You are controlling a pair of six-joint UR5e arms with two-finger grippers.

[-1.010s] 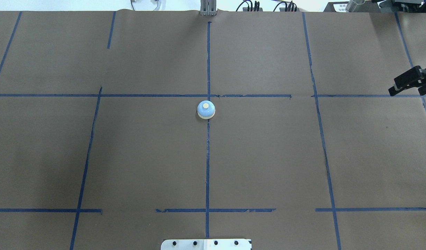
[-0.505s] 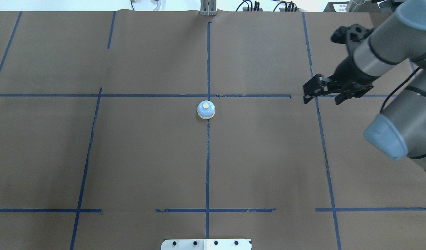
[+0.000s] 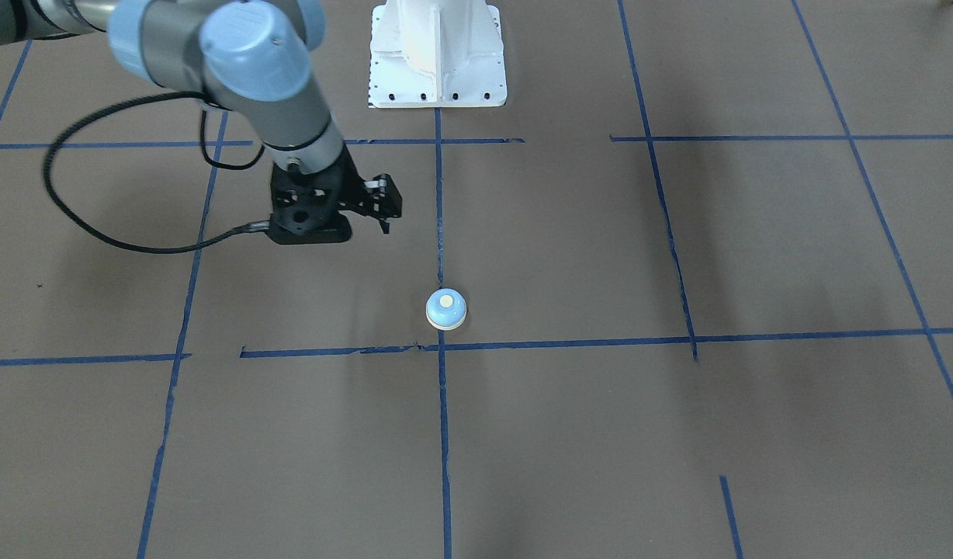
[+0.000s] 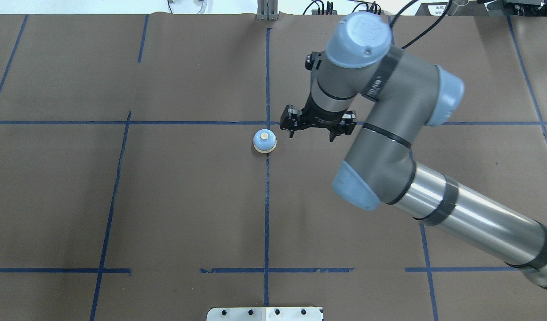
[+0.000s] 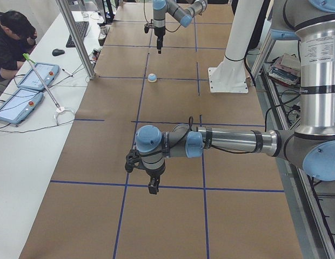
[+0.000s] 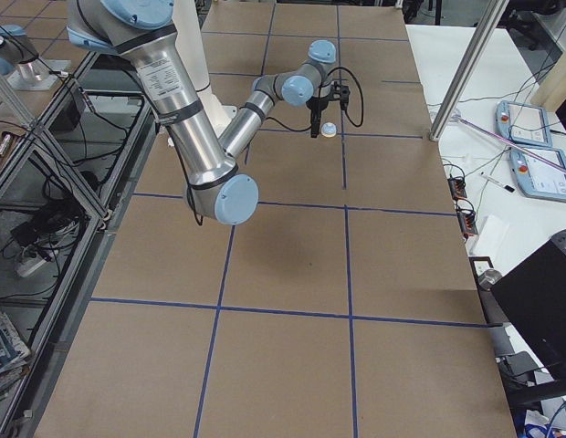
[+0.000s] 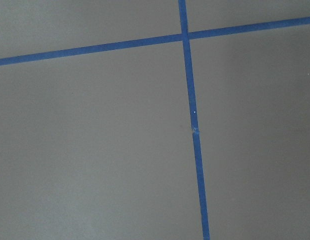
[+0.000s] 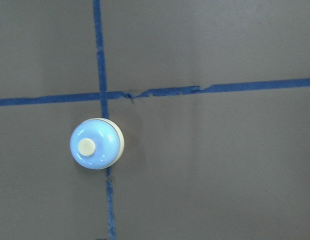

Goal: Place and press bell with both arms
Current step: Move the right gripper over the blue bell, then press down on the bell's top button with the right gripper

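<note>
Brown worktop (image 4: pixel 166 200): swung right claw (image 4: pixel 311 134) in from edge, now beside bell (image 4: pixel 264 141). Spread open, empty; cannot tell for left claw (image 5: pixel 152 186).

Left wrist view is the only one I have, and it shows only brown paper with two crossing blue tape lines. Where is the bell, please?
Observer: The bell stands upright on the middle tape line, far from the left gripper.
Operator: Is the other arm near it?
Observer: Yes. The right gripper hangs beside the bell, not above it, and does not touch it.
Operator: Is it open?
Observer: Yes, its jaws stand apart and hold nothing.
</note>
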